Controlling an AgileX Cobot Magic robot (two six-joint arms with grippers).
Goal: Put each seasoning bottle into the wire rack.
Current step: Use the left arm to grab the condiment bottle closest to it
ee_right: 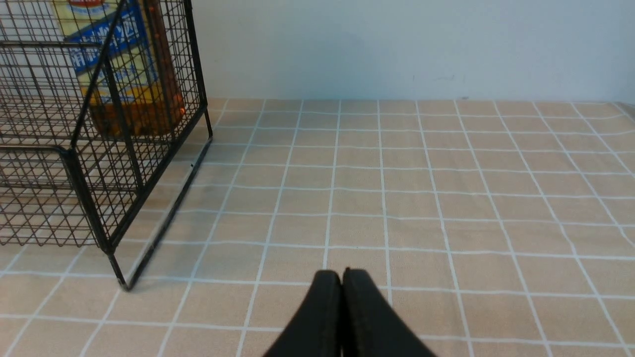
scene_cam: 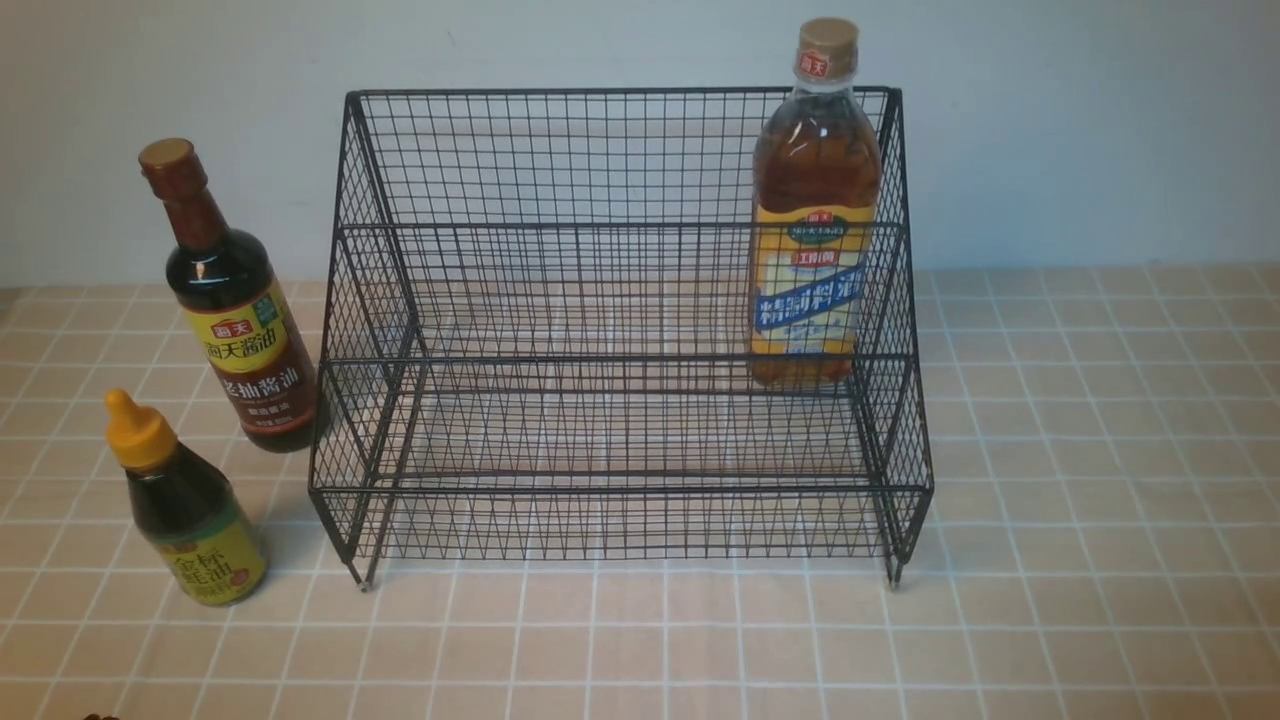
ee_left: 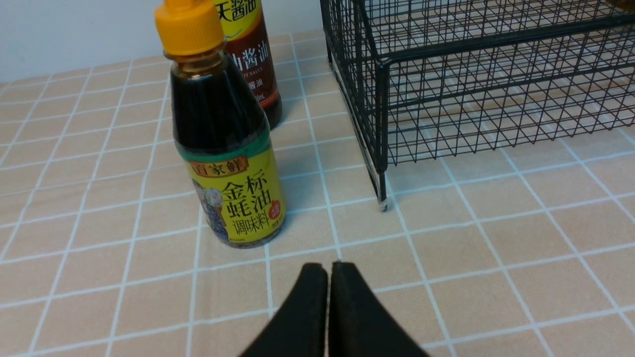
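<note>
The black wire rack (scene_cam: 620, 330) stands mid-table. The large amber bottle (scene_cam: 815, 210) with its yellow-blue label stands upright on the upper tier at the rack's right end, also seen through the mesh as the amber bottle (ee_right: 126, 69). Left of the rack, on the table, stand the tall soy bottle (scene_cam: 232, 300) and, nearer me, the small dark bottle (scene_cam: 185, 505) with a yellow nozzle cap. My left gripper (ee_left: 329, 265) is shut and empty, a short way in front of the small bottle (ee_left: 223, 144). My right gripper (ee_right: 342, 271) is shut and empty over bare table beside the rack (ee_right: 94, 163).
A tan tiled tablecloth (scene_cam: 1080, 480) covers the table. A pale wall (scene_cam: 1080, 130) rises behind the rack. Neither arm shows in the front view.
</note>
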